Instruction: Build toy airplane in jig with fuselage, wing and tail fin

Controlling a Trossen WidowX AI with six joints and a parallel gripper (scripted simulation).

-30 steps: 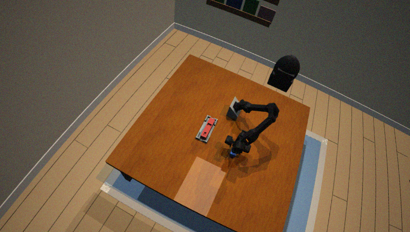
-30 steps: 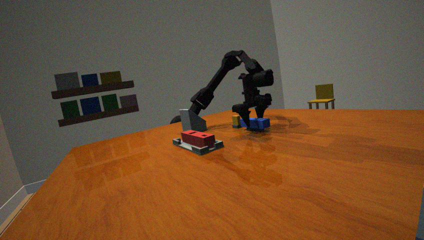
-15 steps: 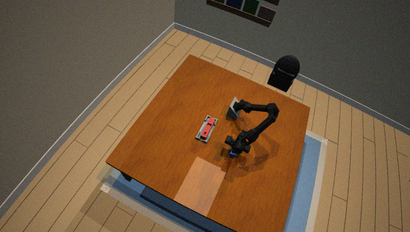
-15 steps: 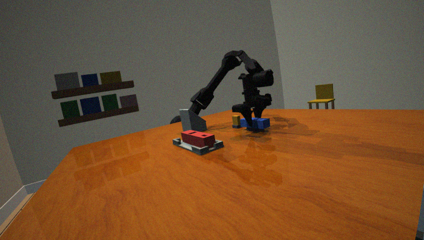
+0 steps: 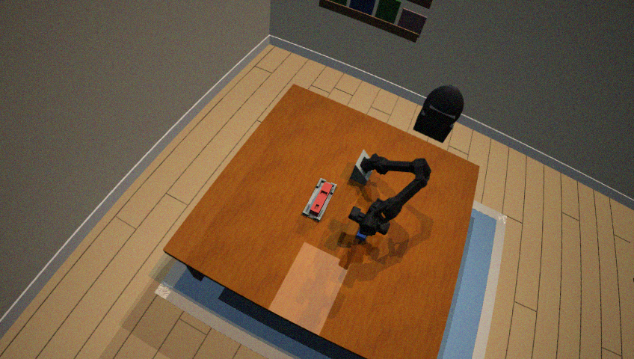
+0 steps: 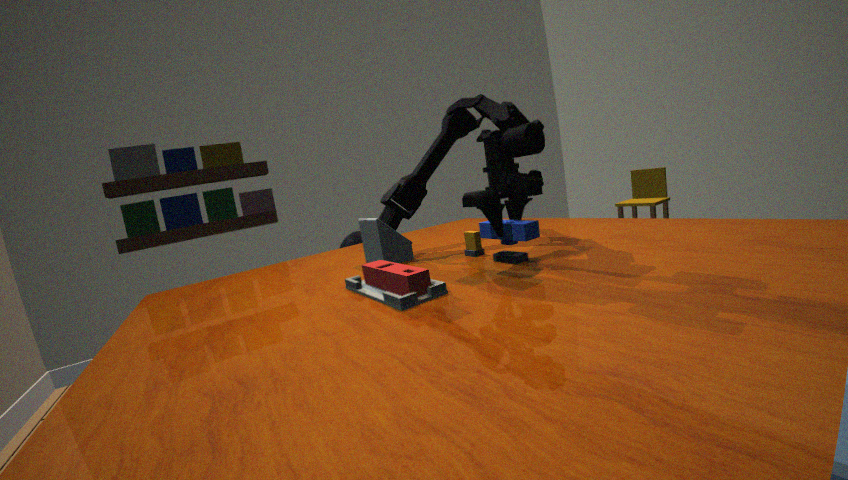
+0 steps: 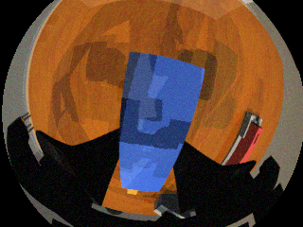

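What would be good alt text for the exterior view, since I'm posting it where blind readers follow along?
A black robot gripper holds a blue wing above a dark stand on a wooden table. In front, a red fuselage sits in a gray jig; a yellow tail fin stands behind.

The counter [image 5: 249, 186] [image 6: 476, 368] [image 7: 258, 61] looked like wood, smooth and glossy. The blue block [image 5: 361, 235] [image 6: 523, 230] [image 7: 163, 104] looked smooth, like plastic.
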